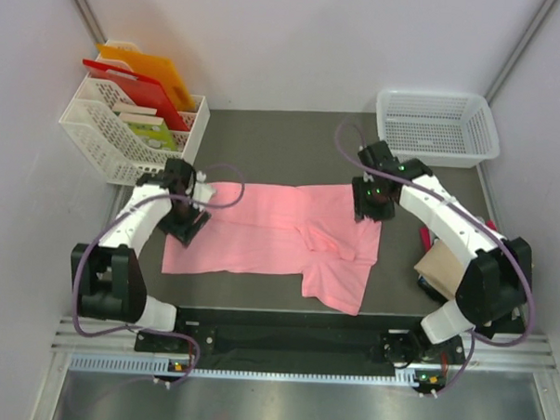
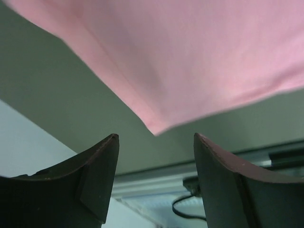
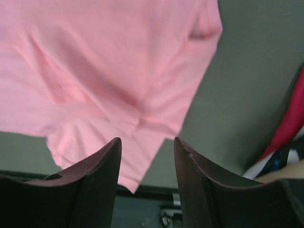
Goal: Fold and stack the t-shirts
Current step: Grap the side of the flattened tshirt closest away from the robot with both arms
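Observation:
A salmon-pink t-shirt (image 1: 279, 233) lies spread on the dark table, folded lengthwise, one sleeve hanging toward the front edge. My left gripper (image 1: 188, 223) hovers over its left end, open and empty; in the left wrist view the shirt's corner (image 2: 156, 126) lies just beyond the gripper (image 2: 156, 137). My right gripper (image 1: 373, 207) is above the shirt's upper right corner, open and empty; the right wrist view shows the shirt (image 3: 104, 71) below the gripper (image 3: 147, 141). A tan-beige folded shirt (image 1: 442, 264) with red (image 1: 426, 237) and dark cloth lies at the right behind the right arm.
A white mesh basket (image 1: 437, 127) stands at the back right. Another white basket (image 1: 111, 138) at the back left holds red and orange boards and books. The table's front edge with a metal rail (image 1: 284, 326) runs below the shirt.

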`<action>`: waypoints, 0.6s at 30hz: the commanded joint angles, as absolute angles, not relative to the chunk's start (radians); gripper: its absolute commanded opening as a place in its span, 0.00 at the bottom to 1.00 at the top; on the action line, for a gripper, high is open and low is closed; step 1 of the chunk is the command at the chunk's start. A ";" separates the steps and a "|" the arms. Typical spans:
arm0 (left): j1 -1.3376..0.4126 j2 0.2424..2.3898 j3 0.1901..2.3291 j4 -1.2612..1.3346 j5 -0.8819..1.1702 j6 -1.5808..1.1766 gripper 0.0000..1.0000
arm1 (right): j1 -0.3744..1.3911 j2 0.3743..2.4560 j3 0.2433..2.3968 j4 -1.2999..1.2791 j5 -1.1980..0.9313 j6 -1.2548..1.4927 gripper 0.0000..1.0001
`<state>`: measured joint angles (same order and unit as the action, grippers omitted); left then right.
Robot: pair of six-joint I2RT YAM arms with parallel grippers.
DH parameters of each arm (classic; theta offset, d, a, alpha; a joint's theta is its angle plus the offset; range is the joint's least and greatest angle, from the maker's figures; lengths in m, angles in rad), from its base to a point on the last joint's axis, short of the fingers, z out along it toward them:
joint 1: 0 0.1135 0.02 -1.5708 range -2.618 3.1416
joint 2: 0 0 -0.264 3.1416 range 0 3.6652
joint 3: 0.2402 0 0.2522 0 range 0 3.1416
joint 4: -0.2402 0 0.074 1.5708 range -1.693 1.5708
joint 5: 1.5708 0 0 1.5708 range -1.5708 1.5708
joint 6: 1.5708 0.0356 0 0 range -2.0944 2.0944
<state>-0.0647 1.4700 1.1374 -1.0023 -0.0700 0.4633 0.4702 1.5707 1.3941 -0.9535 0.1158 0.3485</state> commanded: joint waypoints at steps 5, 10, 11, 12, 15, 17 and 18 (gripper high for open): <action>-0.055 1.309 0.824 -0.979 -0.130 0.503 0.69 | 0.537 1.381 1.105 -1.063 -0.032 0.465 0.50; -0.031 1.299 0.782 -0.910 -0.133 0.457 0.69 | 0.587 1.306 1.031 -1.077 -0.121 0.492 0.52; -0.023 1.302 0.779 -0.894 -0.136 0.446 0.69 | 0.594 1.284 1.004 -1.078 -0.152 0.494 0.52; -0.006 1.308 0.776 -0.879 -0.137 0.442 0.69 | 0.600 1.272 0.988 -1.083 -0.159 0.494 0.52; 0.037 1.364 0.796 -0.830 -0.118 0.425 0.69 | 0.635 1.220 0.913 -1.075 -0.196 0.520 0.52; 0.046 1.429 0.819 -0.818 -0.097 0.396 0.68 | 0.663 1.192 0.843 -1.049 -0.222 0.538 0.52; 0.048 1.451 0.843 -0.815 -0.071 0.388 0.67 | 0.672 1.187 0.822 -1.037 -0.229 0.557 0.52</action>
<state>0.0231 1.3701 0.7860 -0.8875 -0.1211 0.4412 0.6243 1.2388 0.9073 -1.0653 -0.1528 0.4957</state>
